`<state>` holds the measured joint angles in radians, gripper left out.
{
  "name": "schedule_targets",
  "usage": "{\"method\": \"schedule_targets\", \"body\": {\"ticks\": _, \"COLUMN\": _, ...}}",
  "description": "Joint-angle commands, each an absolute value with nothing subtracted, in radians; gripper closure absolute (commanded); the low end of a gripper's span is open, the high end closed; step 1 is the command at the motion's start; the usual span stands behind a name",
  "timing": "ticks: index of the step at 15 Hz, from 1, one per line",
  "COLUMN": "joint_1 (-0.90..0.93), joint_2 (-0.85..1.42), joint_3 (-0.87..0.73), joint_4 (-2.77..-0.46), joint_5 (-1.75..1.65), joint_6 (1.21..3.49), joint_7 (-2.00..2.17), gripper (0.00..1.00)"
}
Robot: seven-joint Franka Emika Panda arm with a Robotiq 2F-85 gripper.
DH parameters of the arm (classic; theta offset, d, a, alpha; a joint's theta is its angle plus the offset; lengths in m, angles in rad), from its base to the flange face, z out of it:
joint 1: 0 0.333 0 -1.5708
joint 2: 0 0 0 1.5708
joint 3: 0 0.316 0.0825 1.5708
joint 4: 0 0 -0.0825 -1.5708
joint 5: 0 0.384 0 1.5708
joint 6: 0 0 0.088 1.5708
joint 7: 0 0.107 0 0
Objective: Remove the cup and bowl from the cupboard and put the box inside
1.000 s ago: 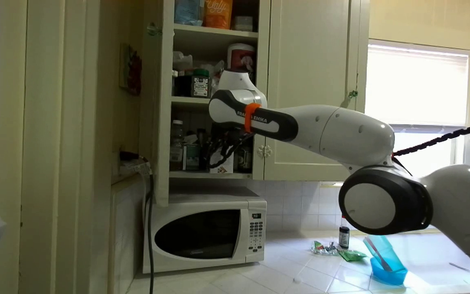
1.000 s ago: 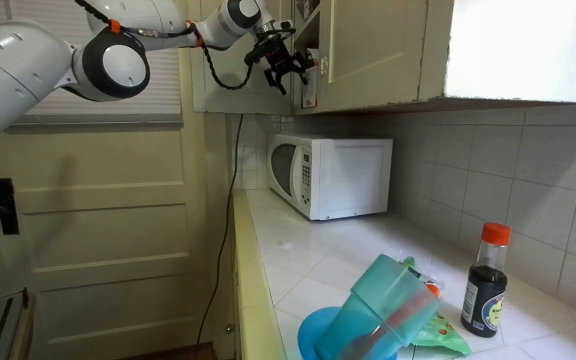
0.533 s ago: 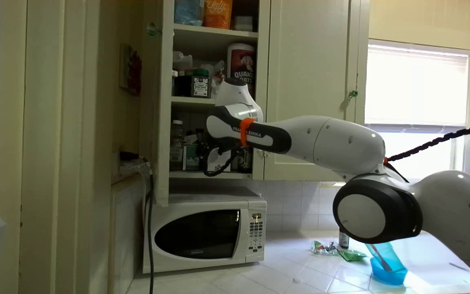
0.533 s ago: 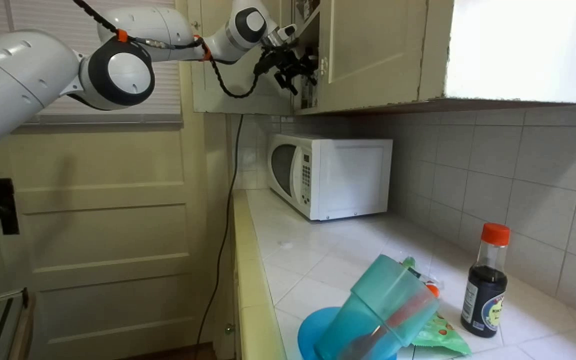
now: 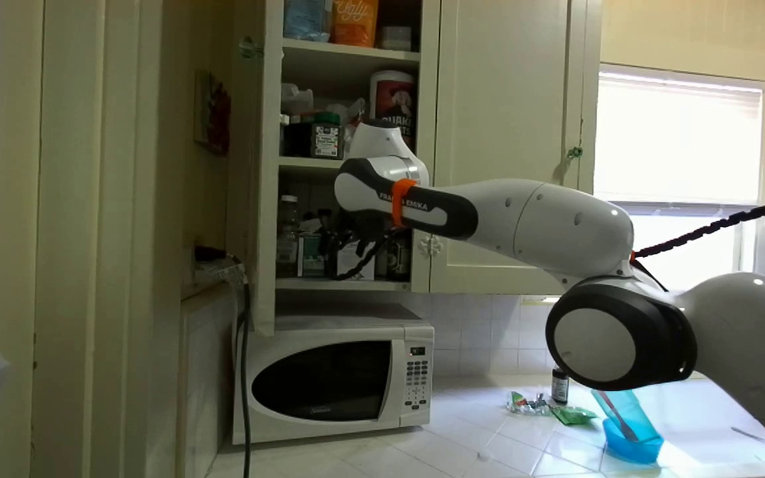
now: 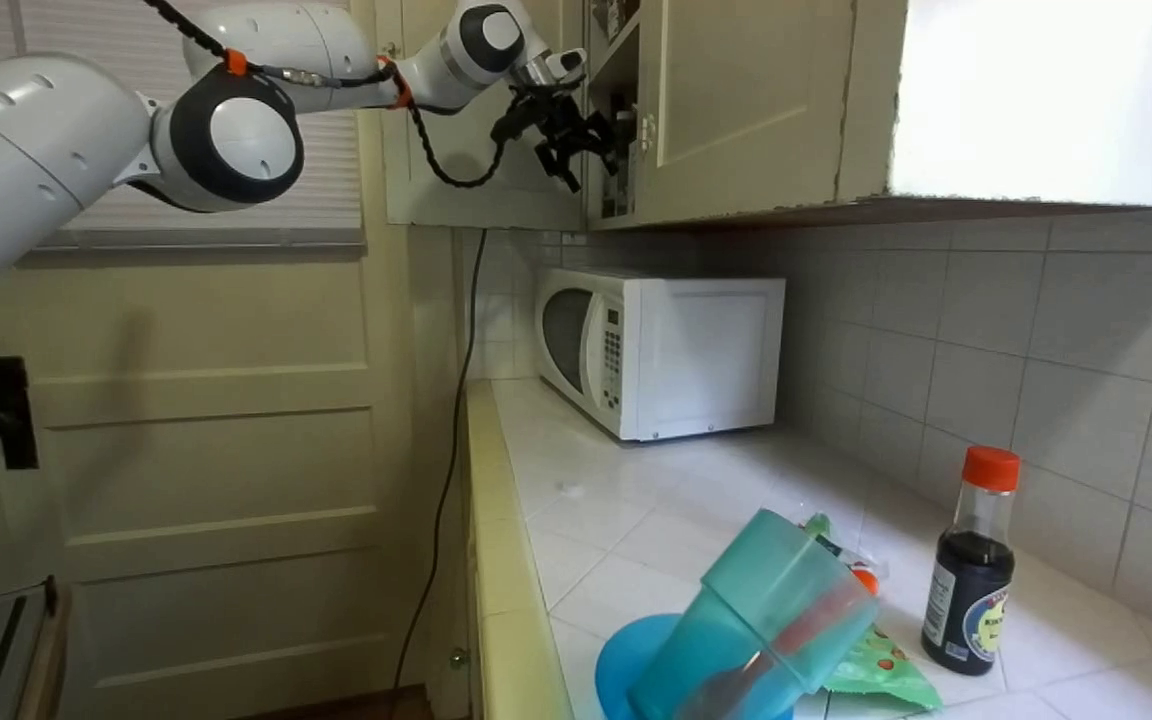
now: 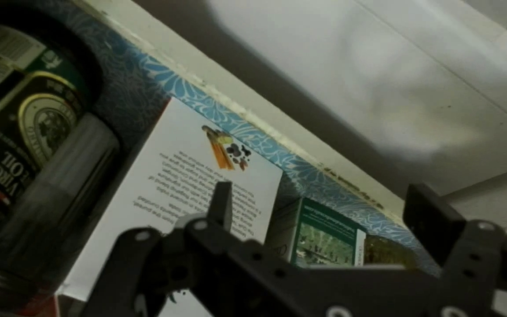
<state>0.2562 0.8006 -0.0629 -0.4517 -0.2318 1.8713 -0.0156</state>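
Gripper (image 7: 326, 210) parted wide at bottom shelf (image 5: 309, 285) of cupboard (image 5: 428, 106). White box (image 7: 183, 176) stands there, oil bottle (image 7: 29, 132) and green box (image 7: 328, 237) flanking. Microwave (image 5: 326, 382) below; cup (image 6: 766, 595) tilts in bowl (image 6: 626, 660).

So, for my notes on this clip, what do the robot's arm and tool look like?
The arm is white with rounded segments and black-rimmed joints with round pale caps. A dark panel reads EMIKA, the word before it partly covered by an orange strap. A black ribbed cable runs along the arm. The tool is black, with two blocky fingers and round fastener heads.
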Motion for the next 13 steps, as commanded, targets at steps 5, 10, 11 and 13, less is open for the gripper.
{"method": "schedule_targets", "body": {"ticks": 5, "joint_1": 0.233, "joint_2": 0.604, "joint_3": -0.057, "joint_4": -0.497, "joint_5": -0.222, "joint_6": 1.374, "joint_7": -0.147, "gripper": 0.00}}
{"method": "schedule_targets", "body": {"ticks": 10, "joint_1": 0.181, "joint_2": 0.573, "joint_3": 0.007, "joint_4": -0.463, "joint_5": -0.182, "joint_6": 1.418, "joint_7": -0.424, "gripper": 0.00}}
{"method": "schedule_targets", "body": {"ticks": 11, "joint_1": 0.208, "joint_2": 0.577, "joint_3": -0.019, "joint_4": -0.474, "joint_5": -0.217, "joint_6": 1.403, "joint_7": -0.338, "gripper": 0.00}}
{"method": "schedule_targets", "body": {"ticks": 13, "joint_1": 0.196, "joint_2": 0.567, "joint_3": -0.006, "joint_4": -0.475, "joint_5": -0.209, "joint_6": 1.414, "joint_7": -0.388, "gripper": 0.00}}
